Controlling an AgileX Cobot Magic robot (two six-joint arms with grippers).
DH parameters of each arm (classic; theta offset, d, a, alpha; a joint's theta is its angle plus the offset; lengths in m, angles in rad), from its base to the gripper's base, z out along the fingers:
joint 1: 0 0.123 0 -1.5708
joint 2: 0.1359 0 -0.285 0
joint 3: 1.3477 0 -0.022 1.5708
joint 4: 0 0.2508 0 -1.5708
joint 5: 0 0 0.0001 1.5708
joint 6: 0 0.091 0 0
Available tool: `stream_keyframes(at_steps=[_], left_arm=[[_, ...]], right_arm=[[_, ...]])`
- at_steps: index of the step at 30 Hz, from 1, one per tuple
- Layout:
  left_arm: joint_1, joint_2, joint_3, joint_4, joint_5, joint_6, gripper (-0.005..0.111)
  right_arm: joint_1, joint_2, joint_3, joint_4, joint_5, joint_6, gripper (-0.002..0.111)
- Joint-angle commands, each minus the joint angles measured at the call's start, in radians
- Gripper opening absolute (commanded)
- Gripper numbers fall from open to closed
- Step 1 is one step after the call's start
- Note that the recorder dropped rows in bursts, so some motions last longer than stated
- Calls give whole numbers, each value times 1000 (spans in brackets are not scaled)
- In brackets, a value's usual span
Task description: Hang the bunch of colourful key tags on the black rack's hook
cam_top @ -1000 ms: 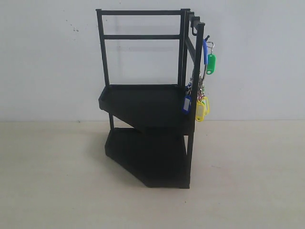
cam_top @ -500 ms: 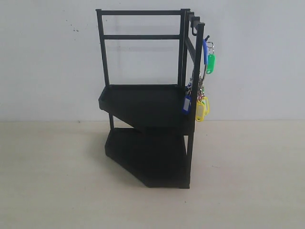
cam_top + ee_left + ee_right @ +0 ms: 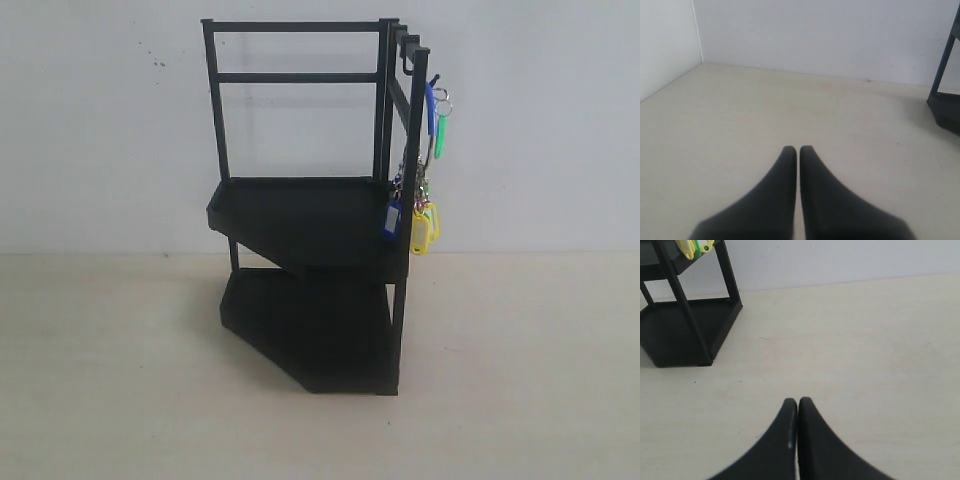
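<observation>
The left gripper [image 3: 798, 150] hovers low over the table [image 3: 120, 380], well to the left of the black rack [image 3: 300, 215], out of the exterior view. Its fingers [image 3: 782, 175] are pressed together at the tips and hold nothing. This posture suits an arm parked clear of the work.

The colourful key tag bunch [image 3: 423, 190] hangs on the rack's right side. Its blue strap is looped over the hook [image 3: 434, 79] near the top of the front upright. From there the chains drop along the upright, so the blue and yellow tags dangle beside the upper tray. Only the hook supports the bunch, and no gripper touches it. Judged from this, the hanging step appears complete.

The right gripper [image 3: 798, 402] sits to the right of the rack, near the table surface and apart from the rack's base. Its fingers [image 3: 812, 425] meet with no gap and carry nothing.
</observation>
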Motion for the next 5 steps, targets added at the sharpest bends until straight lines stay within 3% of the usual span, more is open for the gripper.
stream_keyframes(at_steps=[1, 5], left_arm=[[-1, 4, -2, -1, -6, 3, 4], [-1, 4, -2, -1, -6, 3, 4]], right_arm=[[-3, -4, -1, -1, -3, 3, 0], [-3, -4, -1, -1, -3, 3, 0]])
